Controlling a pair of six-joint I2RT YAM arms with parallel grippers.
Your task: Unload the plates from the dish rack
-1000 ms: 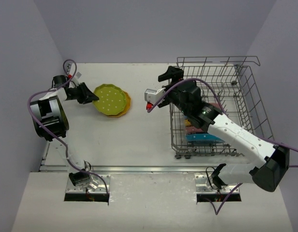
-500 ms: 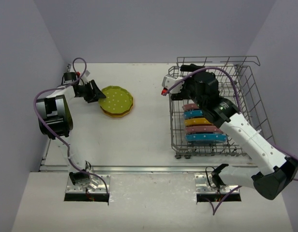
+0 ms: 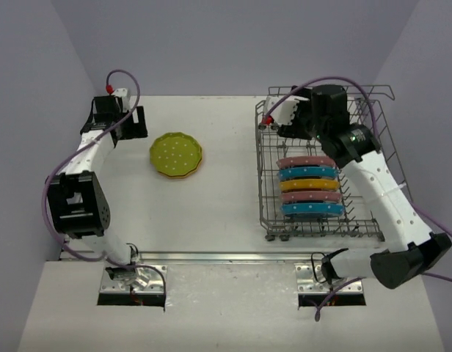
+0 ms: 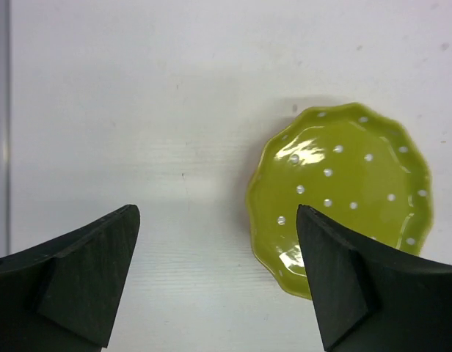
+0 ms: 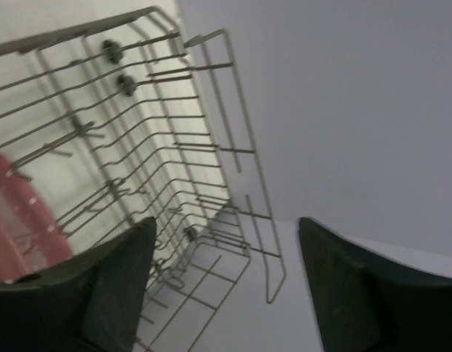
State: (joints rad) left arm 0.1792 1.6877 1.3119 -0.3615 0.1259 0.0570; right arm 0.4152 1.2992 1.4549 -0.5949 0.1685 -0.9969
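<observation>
A lime green plate (image 3: 176,152) lies flat on the table, stacked on an orange-yellow plate (image 3: 188,176) whose edge just shows. It also shows in the left wrist view (image 4: 343,191). My left gripper (image 3: 132,123) (image 4: 219,271) is open and empty, hovering left of that stack. The grey wire dish rack (image 3: 321,232) stands on the right with several plates upright in its tines: pink (image 3: 305,161), blue (image 3: 307,173), yellow (image 3: 309,185), pink, blue. My right gripper (image 3: 299,121) (image 5: 226,279) is open and empty over the rack's far end, beyond the plates. A pink plate (image 5: 13,227) shows at its left.
The rack's raised wire sides (image 5: 233,132) and tines are below my right gripper. Grey walls close the table at the back and both sides. Purple cables loop off both arms. Bare table (image 3: 226,205) lies between the plate stack and the rack.
</observation>
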